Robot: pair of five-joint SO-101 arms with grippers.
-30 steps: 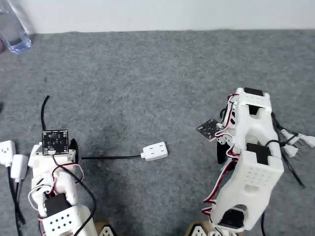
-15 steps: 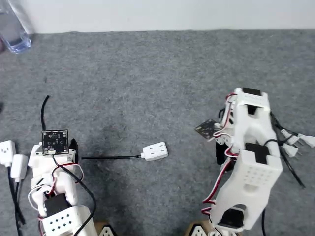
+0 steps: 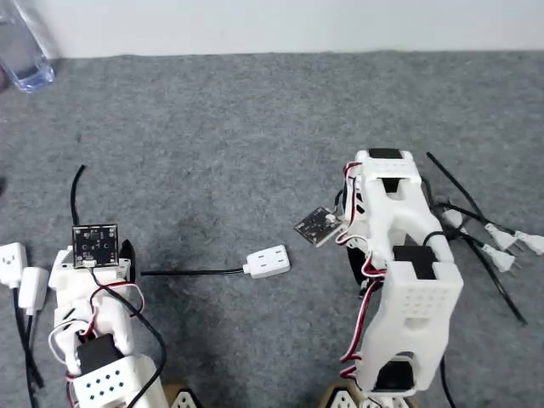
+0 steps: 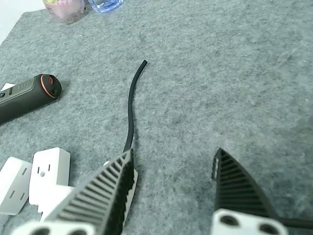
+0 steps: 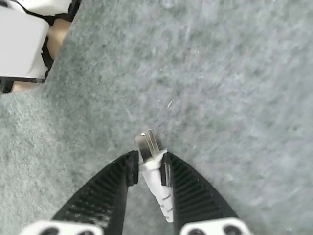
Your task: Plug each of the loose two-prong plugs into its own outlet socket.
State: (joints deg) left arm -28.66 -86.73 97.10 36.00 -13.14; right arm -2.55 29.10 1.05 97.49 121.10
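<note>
Swung left, right gripper (image 5: 149, 157) clamps the light, rigid plug (image 5: 156, 182) by its body, prongs (image 5: 147, 142) clear; left gripper (image 4: 171, 161) gapes.

Soft, even light falls across the bench (image 3: 255, 110), and its grey felt shows no glare. Shadows are faint and diffuse: a thin one under the outlet socket (image 3: 269, 262) and a darker patch beneath the right arm (image 3: 399, 255). The prongs of the plug (image 5: 156, 181) in the right end effector (image 5: 149, 157) catch a small glint.
</note>
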